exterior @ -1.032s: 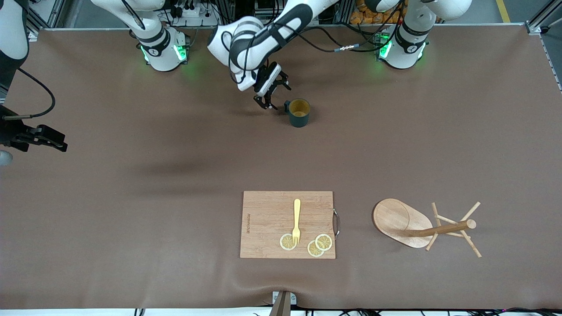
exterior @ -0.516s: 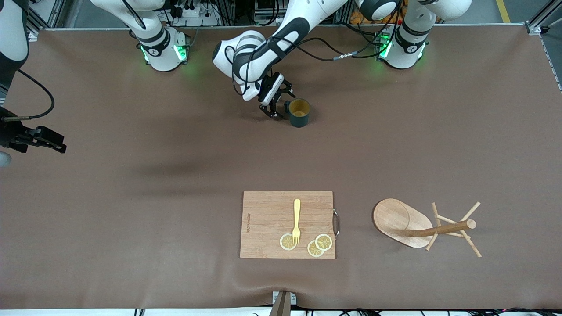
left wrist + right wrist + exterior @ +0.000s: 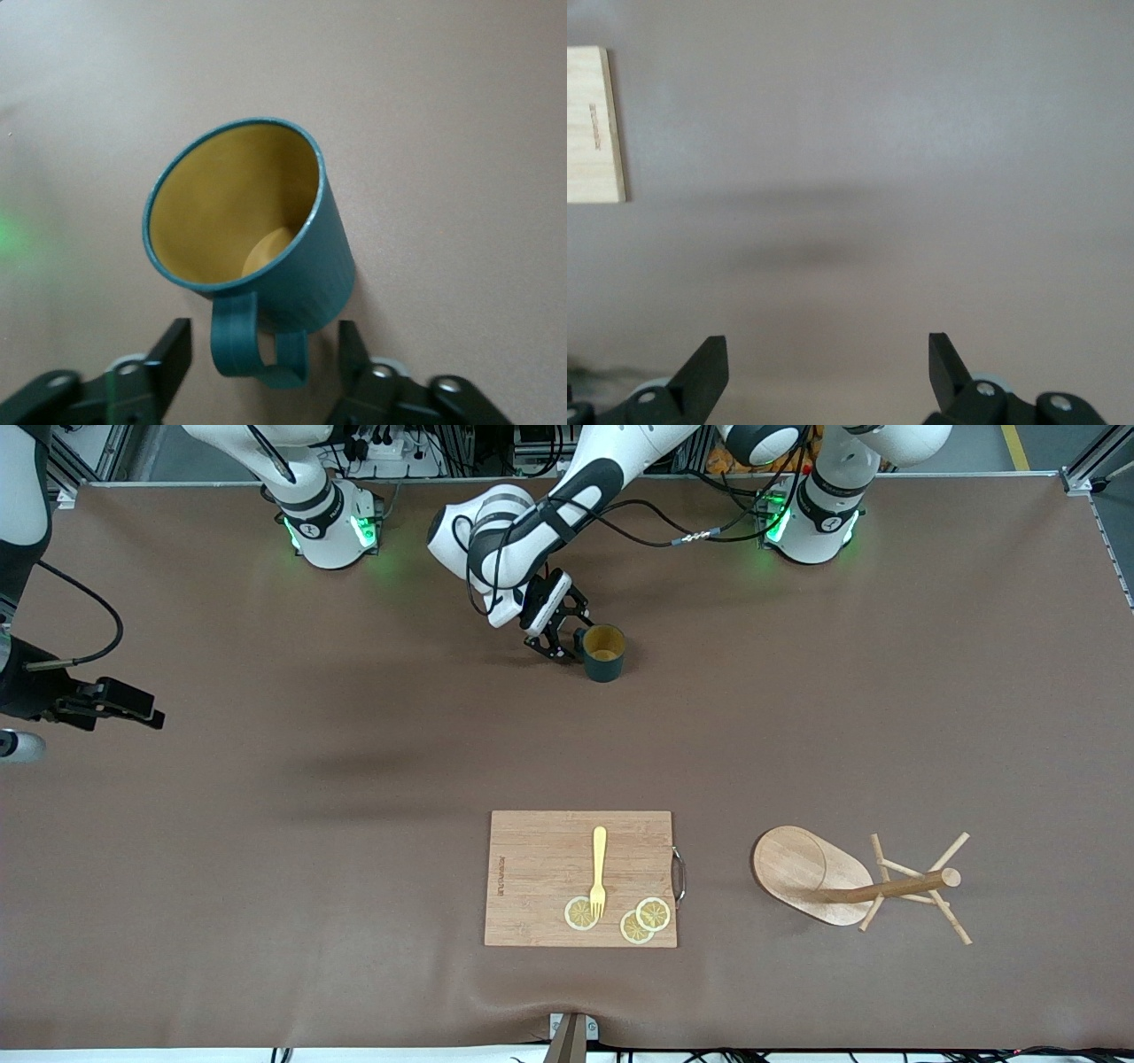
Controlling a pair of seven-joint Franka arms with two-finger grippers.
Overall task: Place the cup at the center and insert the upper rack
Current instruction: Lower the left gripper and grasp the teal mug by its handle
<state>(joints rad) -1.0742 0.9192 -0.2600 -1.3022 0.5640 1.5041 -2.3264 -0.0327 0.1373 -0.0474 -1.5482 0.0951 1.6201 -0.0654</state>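
Observation:
The dark teal cup (image 3: pixel 605 653) stands upright on the brown table, yellowish-tan inside, its handle (image 3: pixel 257 350) turned toward my left gripper. My left gripper (image 3: pixel 563 633) is open, low at the cup, its two fingers on either side of the handle without touching it; both fingers show clearly in the left wrist view. The wooden mug tree (image 3: pixel 855 881) lies on its side near the front camera, toward the left arm's end, with its oval base (image 3: pixel 797 868) tipped up. My right gripper (image 3: pixel 133 708) is open and empty, held in the air at the right arm's end of the table.
A rectangular wooden cutting board (image 3: pixel 540 877) lies near the front camera, with a yellow fork (image 3: pixel 599 871) and lemon slices (image 3: pixel 644 919) on it. Its corner shows in the right wrist view (image 3: pixel 594 124). The table edge runs along the front.
My left gripper has come down and in toward the cup until its fingers straddle the handle. My right gripper has drifted slightly toward the table's middle. The cup has not moved.

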